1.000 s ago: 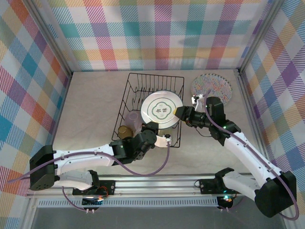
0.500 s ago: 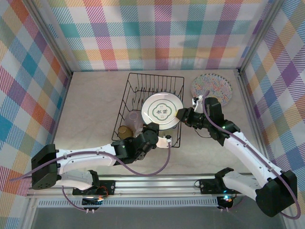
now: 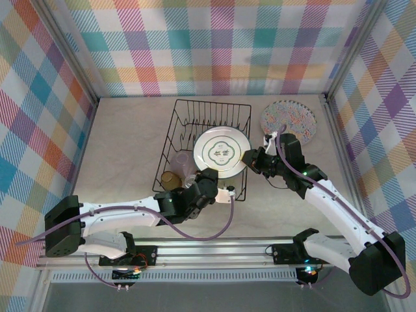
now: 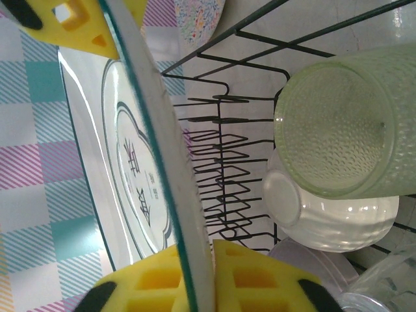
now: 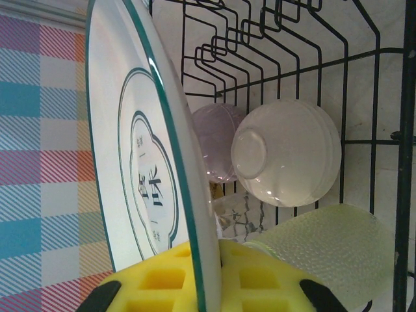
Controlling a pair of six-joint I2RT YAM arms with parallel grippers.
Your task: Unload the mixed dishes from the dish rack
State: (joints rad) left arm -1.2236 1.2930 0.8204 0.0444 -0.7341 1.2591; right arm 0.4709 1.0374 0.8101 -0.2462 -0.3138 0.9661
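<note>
Plate [image 3: 221, 152] clamped by right fingers [image 5: 162, 286] at three o'clock; left fingers [image 4: 253, 279] flank its six-o'clock rim, grip unclear. Wrist views reveal rack [image 5: 407, 78] holding bowl [image 5: 286, 153], green cup [image 4: 338, 123].

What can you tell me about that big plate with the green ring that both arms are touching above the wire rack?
The green-ringed plate is round, white and glossy, like glazed ceramic, with a thin green rim, a lobed green outline and dark characters at its centre. It is held roughly flat, face up, above the black wire dish rack. The left gripper pinches its near rim between yellow pads, and the right gripper pinches its right rim.
</note>
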